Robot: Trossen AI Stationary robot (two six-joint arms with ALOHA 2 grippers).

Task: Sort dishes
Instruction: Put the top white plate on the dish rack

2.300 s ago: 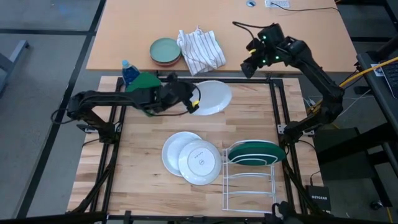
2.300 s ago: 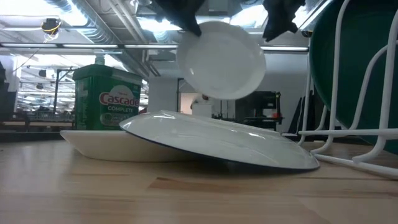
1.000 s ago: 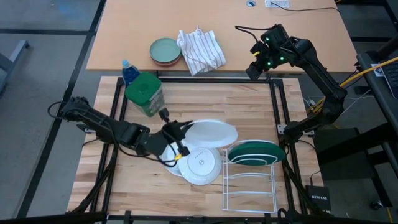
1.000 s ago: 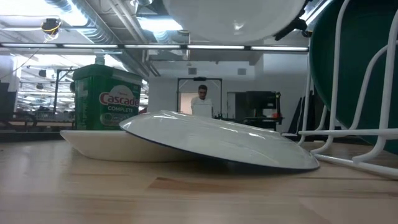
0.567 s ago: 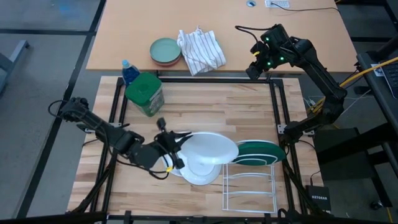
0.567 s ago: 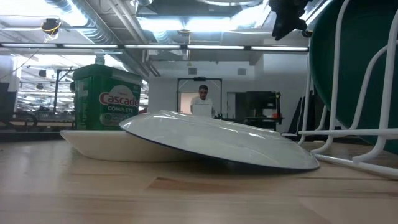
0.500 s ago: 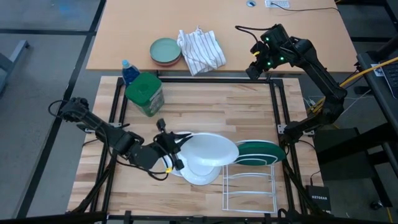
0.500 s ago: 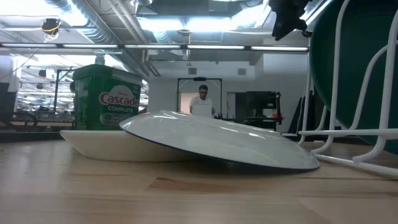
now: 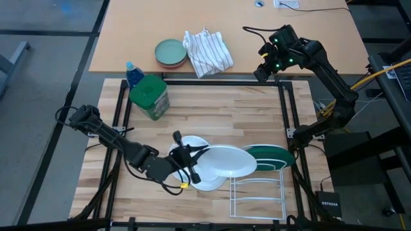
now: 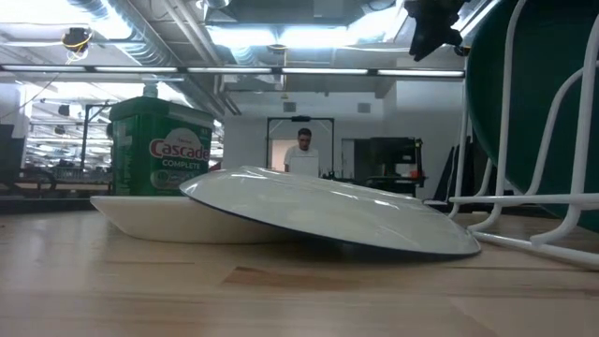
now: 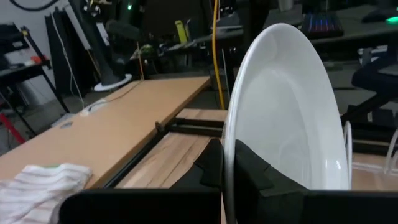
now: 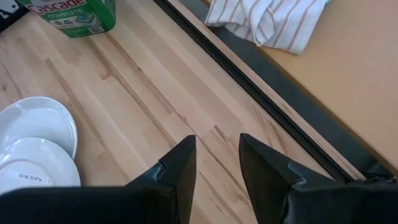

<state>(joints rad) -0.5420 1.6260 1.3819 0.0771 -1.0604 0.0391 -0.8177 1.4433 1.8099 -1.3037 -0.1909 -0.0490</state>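
Note:
My left gripper (image 9: 192,163) is shut on a plain white plate (image 9: 228,162), held in the air over two plates on the table and just left of the white wire rack (image 9: 257,192). On the table, the small stamped plate (image 10: 328,211) leans face down on the other plain white plate (image 10: 150,217). The dark green plate (image 9: 271,156) stands on edge in the rack's far slot. My right gripper (image 9: 262,70) is open and empty, high over the table's far right corner; it also shows in the right wrist view (image 12: 214,162). My left gripper pinches the white plate's rim (image 11: 227,163) at the plate's left side, one finger (image 11: 210,167) on each face. The fingers come level from the table's left. The plate is lifted clear of the table and reaches out toward the rack, tilted steeply.
A green Cascade jar (image 9: 149,96) stands at the table's far left, with a blue-capped bottle (image 9: 131,72) behind it. On the desk beyond lie a pale green dish on a pinkish one (image 9: 171,52) and a striped cloth (image 9: 207,50). A person (image 10: 301,150) stands far behind.
My left gripper has carried the white plate toward the table's near edge and a little right, toward the rack, over the two plates on the table. The plate has stayed lifted clear and has left the top of the low view. My right arm has kept still.

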